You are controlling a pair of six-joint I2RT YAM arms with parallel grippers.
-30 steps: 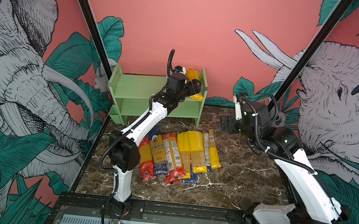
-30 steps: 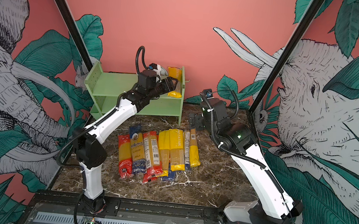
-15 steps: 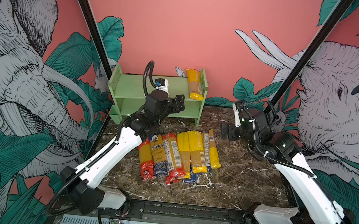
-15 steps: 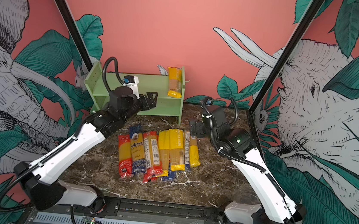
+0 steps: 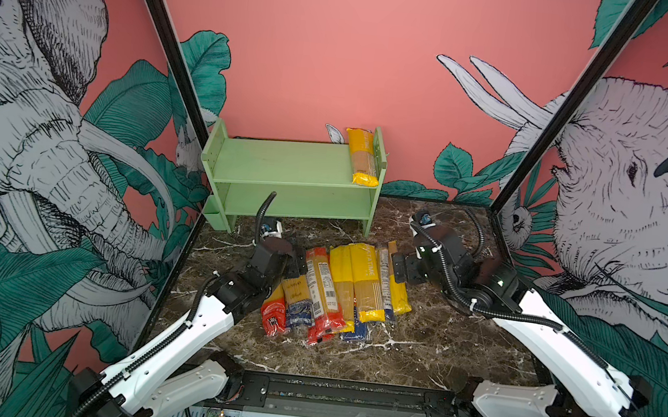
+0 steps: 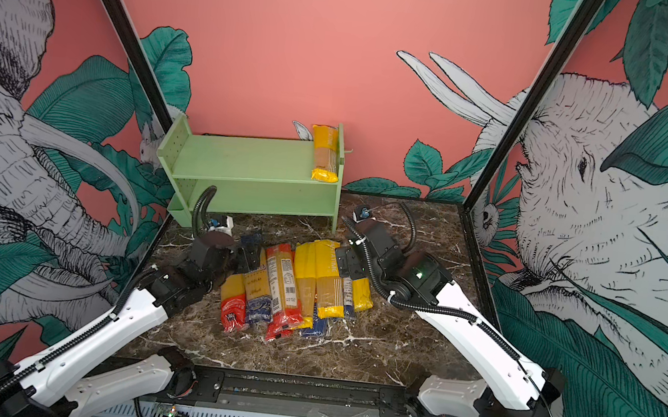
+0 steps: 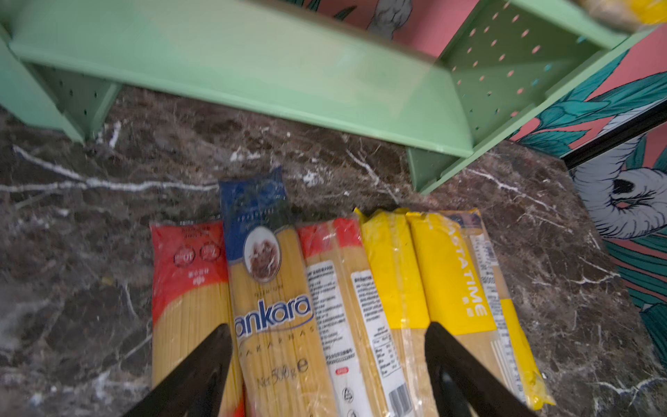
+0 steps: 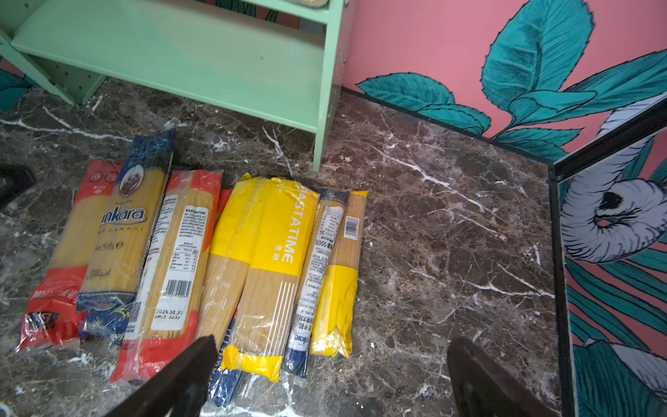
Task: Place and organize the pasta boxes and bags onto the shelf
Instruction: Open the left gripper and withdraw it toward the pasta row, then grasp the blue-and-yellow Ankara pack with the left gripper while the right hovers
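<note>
The mint-green shelf stands at the back wall. One yellow-ended pasta pack lies on its upper board against the right side panel. Several more packs lie side by side on the marble floor. My left gripper hangs open over the row's left far end, with the blue Ankara pack and a red-ended pack between its fingers. My right gripper is open beside the row's right edge, near the yellow Pastatime pack.
The shelf's lower board holds nothing. Bare marble floor spreads to the right of the packs and in front of them. Painted walls and black frame posts enclose the cell.
My left arm left the yellow pack on the upper board, drew back and came down over the left end of the floor row. My right gripper moved closer to the row's right edge.
</note>
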